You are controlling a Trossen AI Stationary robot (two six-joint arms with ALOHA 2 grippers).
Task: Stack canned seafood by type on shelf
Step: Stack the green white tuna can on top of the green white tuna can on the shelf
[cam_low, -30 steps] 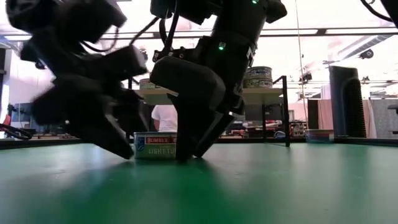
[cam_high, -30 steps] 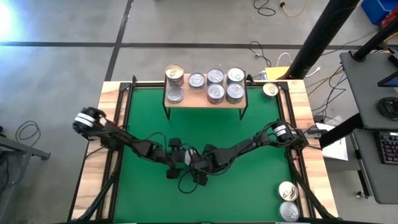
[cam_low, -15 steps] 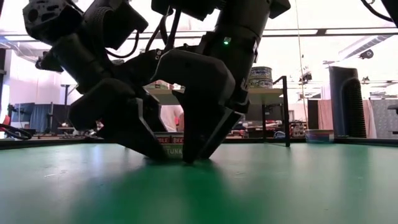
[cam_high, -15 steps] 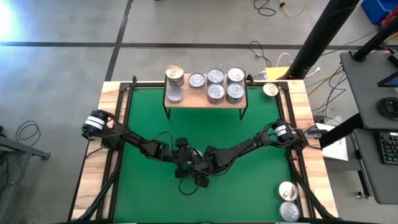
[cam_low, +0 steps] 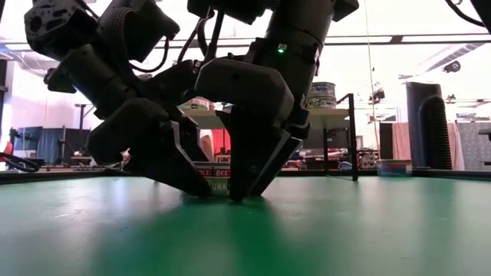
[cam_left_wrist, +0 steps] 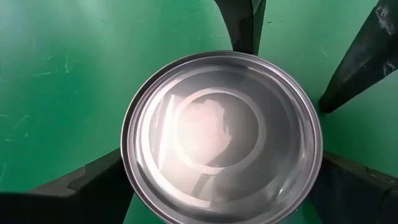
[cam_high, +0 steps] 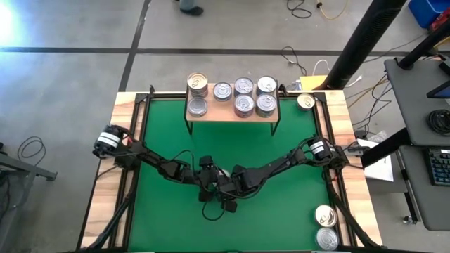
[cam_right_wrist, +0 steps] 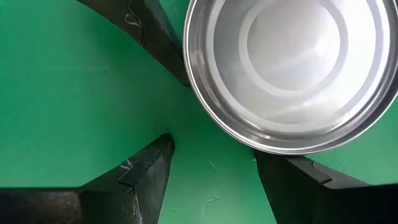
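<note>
A silver-topped tin [cam_left_wrist: 222,135] stands upright on the green desk between the left fingers [cam_left_wrist: 93,190]. More tins [cam_high: 243,97] sit on the shelf [cam_high: 232,114].

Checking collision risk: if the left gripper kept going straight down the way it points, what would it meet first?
Probably the round silver-topped tin between the left gripper's open fingers, then the green table mat.

A grey concrete floor [cam_high: 70,77] crossed by dark lines is seen around the table. Loose cables [cam_high: 299,60] lie on it. A desk [cam_high: 422,126] with a keyboard [cam_high: 439,167] stands alongside.
</note>
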